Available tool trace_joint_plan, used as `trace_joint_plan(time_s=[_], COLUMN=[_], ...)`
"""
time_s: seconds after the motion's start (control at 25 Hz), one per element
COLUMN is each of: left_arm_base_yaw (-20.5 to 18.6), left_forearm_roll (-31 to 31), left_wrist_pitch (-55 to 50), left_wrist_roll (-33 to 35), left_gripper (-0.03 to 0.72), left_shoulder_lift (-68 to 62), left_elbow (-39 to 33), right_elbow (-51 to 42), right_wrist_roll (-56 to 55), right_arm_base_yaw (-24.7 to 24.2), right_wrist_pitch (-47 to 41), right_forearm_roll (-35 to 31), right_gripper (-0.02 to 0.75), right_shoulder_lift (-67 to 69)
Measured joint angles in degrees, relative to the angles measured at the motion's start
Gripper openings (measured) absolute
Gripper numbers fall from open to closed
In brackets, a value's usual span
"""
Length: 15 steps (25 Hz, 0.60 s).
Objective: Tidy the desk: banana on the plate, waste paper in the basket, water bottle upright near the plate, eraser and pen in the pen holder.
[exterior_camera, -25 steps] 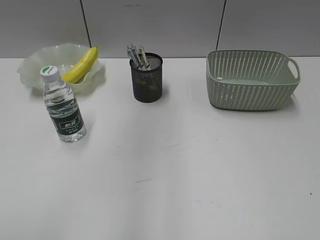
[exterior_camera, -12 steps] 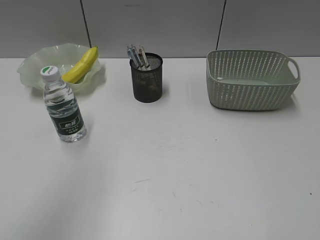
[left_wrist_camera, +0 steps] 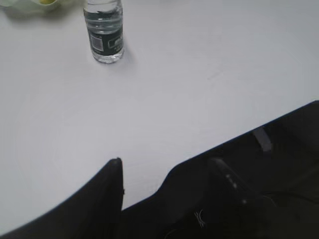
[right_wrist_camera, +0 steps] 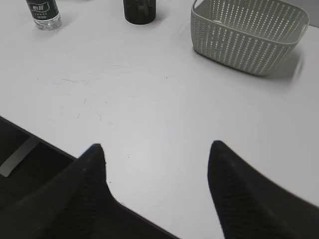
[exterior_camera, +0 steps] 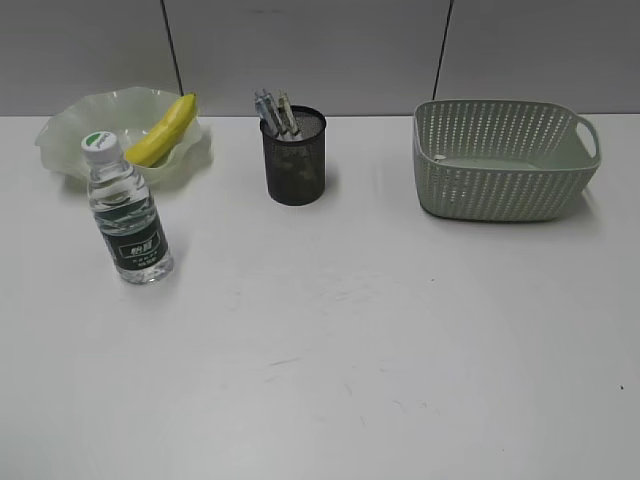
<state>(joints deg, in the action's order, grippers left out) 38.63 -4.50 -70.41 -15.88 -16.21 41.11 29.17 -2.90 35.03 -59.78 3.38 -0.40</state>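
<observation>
The banana lies in the wavy-rimmed plate at the back left. The water bottle stands upright just in front of the plate; it also shows in the left wrist view and the right wrist view. The pen holder holds pens; I cannot make out an eraser. The basket stands at the back right; no waste paper shows clearly. My left gripper is open and empty over the desk's front edge. My right gripper is open and empty above the bare desk.
Neither arm shows in the exterior view. A grey partition wall runs behind the desk. The desk's front edge and the dark space below it show in both wrist views. The basket and pen holder lie far ahead of the right gripper.
</observation>
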Motion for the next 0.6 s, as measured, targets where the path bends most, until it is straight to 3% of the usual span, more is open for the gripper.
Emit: trace_joint_plan(time_s=[0.24, 0.6], left_arm_base_yaw=[0.0, 0.0], left_forearm_roll=[3.3, 3.5], left_wrist_pitch=[-0.4, 3.3], left_wrist_roll=[3.1, 8.2], left_gripper=[0.403, 0.374], left_shoulder_lift=[15.7, 16.2], left_elbow=[-6.9, -8.0], right_elbow=[0.0, 0.0], right_wrist_roll=[0.0, 0.0], right_arm_base_yaw=[0.0, 0.0], right_wrist_pitch=[0.0, 0.1], right_forearm_roll=[0.0, -0.3], right_gripper=[0.509, 0.509], right_shoulder_lift=[0.0, 0.4])
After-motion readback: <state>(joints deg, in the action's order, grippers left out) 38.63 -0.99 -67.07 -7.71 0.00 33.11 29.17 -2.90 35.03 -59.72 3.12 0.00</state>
